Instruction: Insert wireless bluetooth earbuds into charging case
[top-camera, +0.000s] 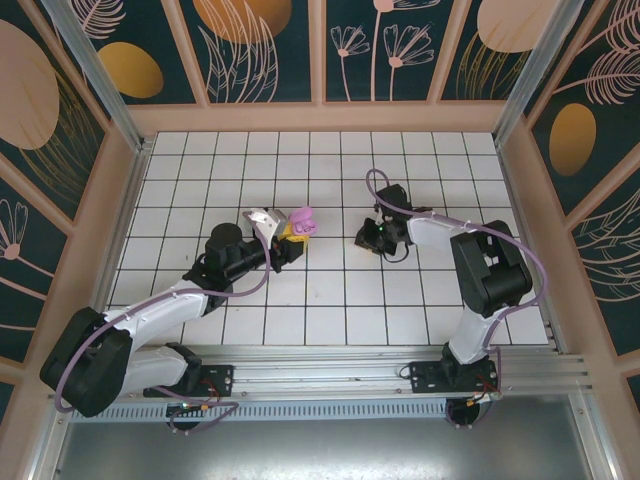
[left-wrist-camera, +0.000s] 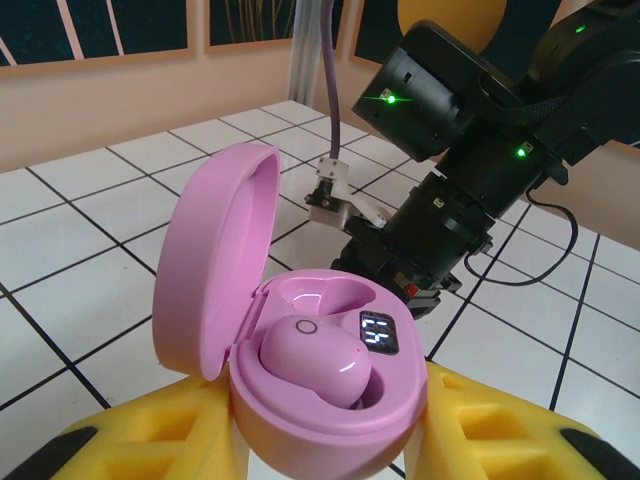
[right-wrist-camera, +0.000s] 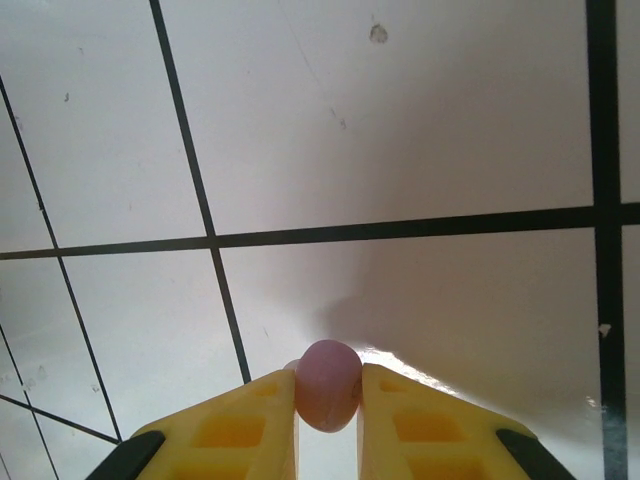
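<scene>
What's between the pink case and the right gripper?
Just bare white tile, seen from the top view: nothing sits between the case and the right gripper.

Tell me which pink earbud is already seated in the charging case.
The earbud lying in the open pink case, which the left gripper holds. The other pink earbud is pinched in the right gripper, outside it.

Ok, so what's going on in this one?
The left gripper holds an open pink charging case, with one pink earbud already seated inside and the slot behind it empty. The right gripper is pinching a second earbud down at the white tiled table, not yet brought to the case.
</scene>
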